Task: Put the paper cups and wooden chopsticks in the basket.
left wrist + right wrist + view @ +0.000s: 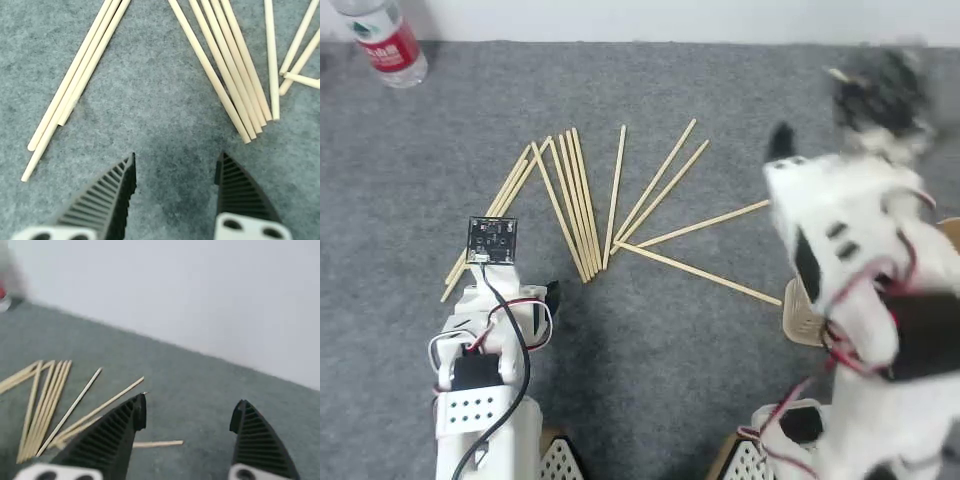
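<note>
Grey felt matting (650,380) covers the table. Nearest, the left arm (485,400) stands at the front edge; its left gripper (177,157), jaws spread and empty, is poised over bare matting just short of the nearer chopstick ends. Alongside, the raised right arm (850,260) partly hides a woven basket (802,318); the right gripper (192,401) likewise gapes, holding nothing. Wooden chopsticks (582,200) lie fanned mid-table, outside the basket, one tip just beside it. Farthest, a plastic bottle (386,42) sits at the far left corner.
</note>
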Robot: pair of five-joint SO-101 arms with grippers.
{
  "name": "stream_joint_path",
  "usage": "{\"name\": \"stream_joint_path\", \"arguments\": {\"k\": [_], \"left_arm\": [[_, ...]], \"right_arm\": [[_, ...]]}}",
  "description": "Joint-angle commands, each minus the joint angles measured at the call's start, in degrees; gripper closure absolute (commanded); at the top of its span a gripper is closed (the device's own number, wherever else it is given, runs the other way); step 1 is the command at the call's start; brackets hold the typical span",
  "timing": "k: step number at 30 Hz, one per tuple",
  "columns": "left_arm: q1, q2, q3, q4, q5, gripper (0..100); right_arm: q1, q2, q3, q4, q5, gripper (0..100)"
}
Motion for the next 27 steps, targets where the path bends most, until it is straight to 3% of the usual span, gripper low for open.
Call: {"name": "stream_joint_path", "arguments": {"k": [1, 12, 17, 22, 27], "left_arm": [[0.5, -0.6, -0.2, -1.2, 0.2, 76], [0.5, -0.6, -0.2, -1.2, 0.2, 76], [0.5, -0.6, -0.2, -1.3, 0.2, 76], [0.5, -0.6, -0.2, -1.3, 0.2, 76], [0.5, -0.6, -0.2, -1.4, 0.2, 76]], "right_arm": [[-5.5, 9.3, -11.4, 5.8, 5.5, 72.9], [-15.9, 24.8, -16.4, 15.7, 17.7, 72.9], [-16.1, 28.9, -10.5, 15.3, 18.9, 72.9], [-15.7, 33.4, -3.0, 14.5, 27.3, 72.9], [-14.5, 38.6, 4.4, 8.3, 28.5, 72.9]]}}
